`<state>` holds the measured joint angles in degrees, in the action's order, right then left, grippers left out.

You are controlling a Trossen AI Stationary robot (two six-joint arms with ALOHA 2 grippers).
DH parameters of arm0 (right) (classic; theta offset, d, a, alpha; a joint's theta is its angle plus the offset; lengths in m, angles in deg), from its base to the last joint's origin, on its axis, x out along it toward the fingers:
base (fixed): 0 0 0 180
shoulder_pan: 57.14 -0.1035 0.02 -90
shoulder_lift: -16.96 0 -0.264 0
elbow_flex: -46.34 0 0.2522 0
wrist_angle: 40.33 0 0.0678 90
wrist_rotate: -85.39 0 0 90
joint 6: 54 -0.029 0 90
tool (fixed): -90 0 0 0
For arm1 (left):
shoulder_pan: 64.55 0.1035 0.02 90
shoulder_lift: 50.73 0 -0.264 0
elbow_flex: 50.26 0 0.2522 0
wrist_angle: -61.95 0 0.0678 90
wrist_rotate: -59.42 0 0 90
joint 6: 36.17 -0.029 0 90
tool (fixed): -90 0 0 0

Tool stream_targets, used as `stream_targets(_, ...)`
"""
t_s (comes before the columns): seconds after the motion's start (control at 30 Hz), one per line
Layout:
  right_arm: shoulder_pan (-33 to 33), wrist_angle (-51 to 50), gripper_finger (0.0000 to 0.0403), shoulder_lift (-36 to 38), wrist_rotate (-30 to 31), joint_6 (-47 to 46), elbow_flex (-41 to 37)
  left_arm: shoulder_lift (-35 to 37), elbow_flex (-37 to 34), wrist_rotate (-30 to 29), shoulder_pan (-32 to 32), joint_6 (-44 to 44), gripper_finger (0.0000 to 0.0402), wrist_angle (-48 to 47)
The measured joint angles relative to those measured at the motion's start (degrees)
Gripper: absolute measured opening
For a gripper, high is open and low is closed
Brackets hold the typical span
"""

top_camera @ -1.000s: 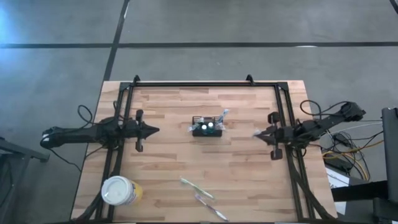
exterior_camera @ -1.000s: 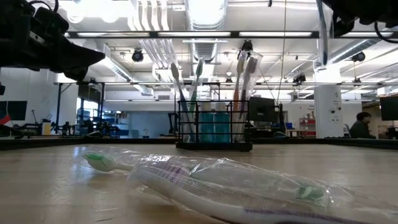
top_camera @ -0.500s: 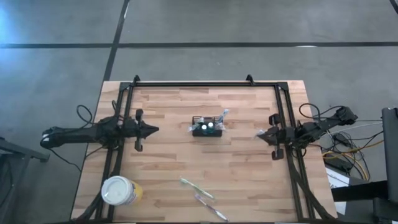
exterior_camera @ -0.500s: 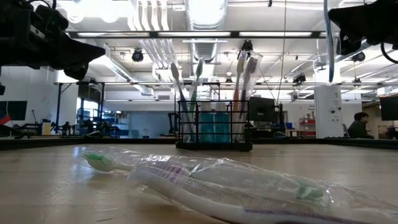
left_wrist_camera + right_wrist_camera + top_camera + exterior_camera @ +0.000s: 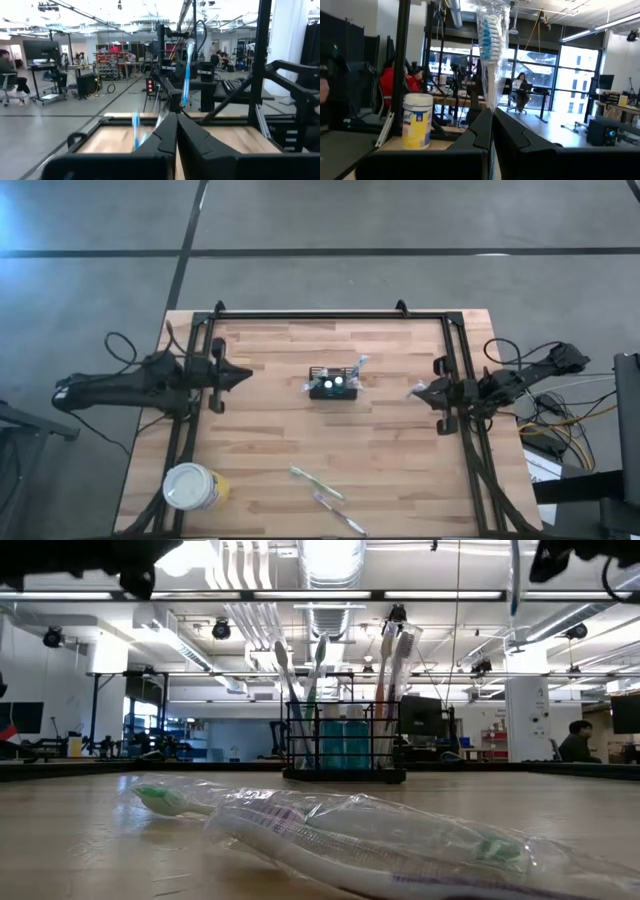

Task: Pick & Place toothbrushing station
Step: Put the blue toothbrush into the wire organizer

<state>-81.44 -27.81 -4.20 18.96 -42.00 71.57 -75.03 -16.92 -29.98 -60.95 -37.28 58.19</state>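
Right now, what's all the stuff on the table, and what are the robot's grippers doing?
table: one, light wood, under everything
toothbrushing station: one, black, middle of the table, toothbrushes standing in it
wrapped toothbrushes: two, clear wrap, lying flat, away from the station
cup: one, yellow with white lid, table corner on the left arm's side
held toothbrush: one, blue and white bristles, wrapped
left gripper: dark, shut, empty, left of the station
right gripper: dark, shut on the held toothbrush, right of the station
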Motion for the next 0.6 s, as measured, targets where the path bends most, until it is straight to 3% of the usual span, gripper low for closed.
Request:
stream_targets(0.3, 3.1, 1.7, 0.0008, -19.8, 0.4, 2.7, 15.8, -17.2, 15.7, 0.0, 0.0, -2.2, 0.0137, 1.8)
stream_targets(0.6, 9.4, 1.8, 0.0008, -34.1, -4.7, 3.7, 28.1, -30.8, 27.7, 2.8, 0.0, -6.9, 0.0241, 3.1)
